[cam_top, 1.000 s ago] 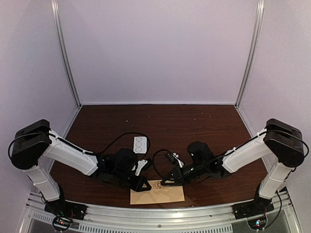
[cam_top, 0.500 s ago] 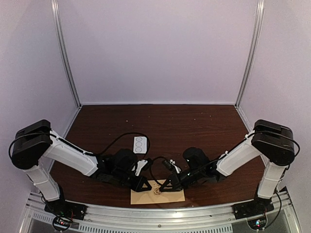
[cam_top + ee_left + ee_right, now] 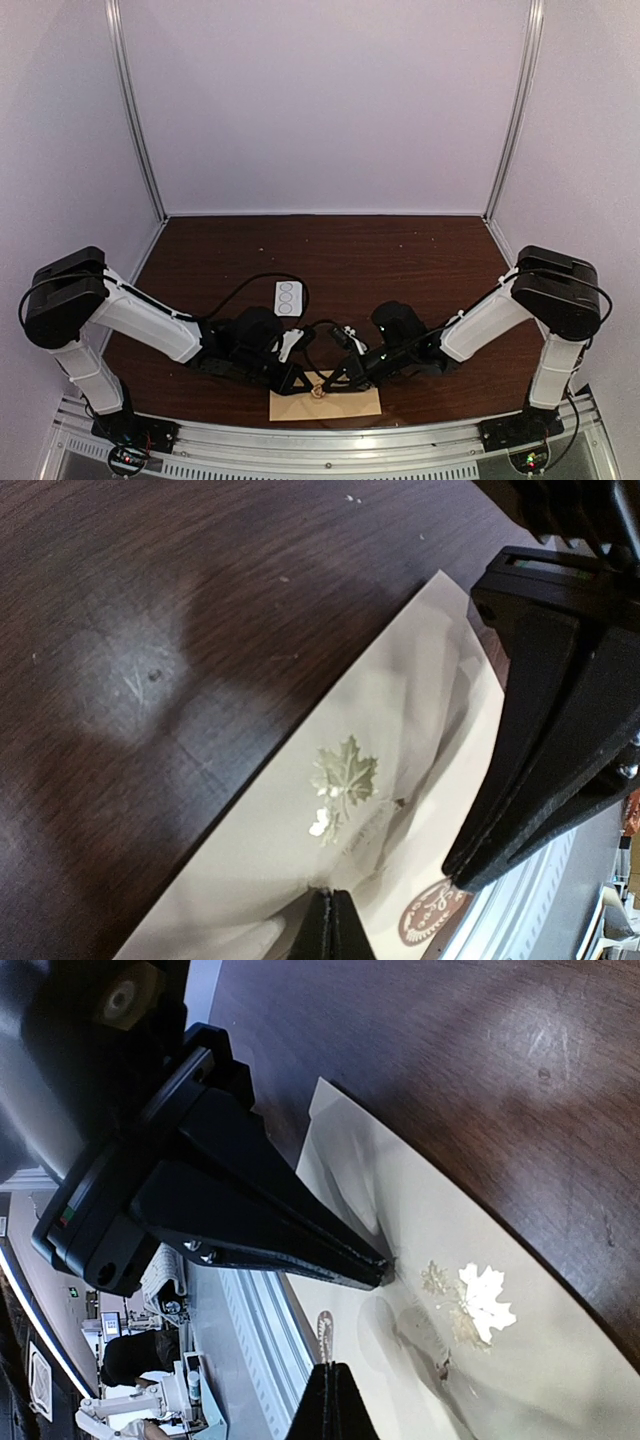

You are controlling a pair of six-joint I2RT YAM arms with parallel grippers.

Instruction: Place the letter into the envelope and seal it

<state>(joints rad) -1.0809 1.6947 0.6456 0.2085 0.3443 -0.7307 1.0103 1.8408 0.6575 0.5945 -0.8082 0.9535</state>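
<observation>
Dark wood table (image 3: 400, 250) within pale walls. At its near edge the envelope (image 3: 345, 406) lies flat, tan kraft with a gold maple leaf (image 3: 345, 775) at its middle. The left gripper (image 3: 303, 384), with fingers pressed together, has its tips down on it; the right gripper holds a round seal sticker just above it. Farther back lies a white sticker card (image 3: 288, 296).

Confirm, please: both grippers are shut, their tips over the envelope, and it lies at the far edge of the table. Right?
Not quite. The envelope lies at the near edge of the table, as the top view shows. The left gripper and right gripper are shut, tips over it.
</observation>
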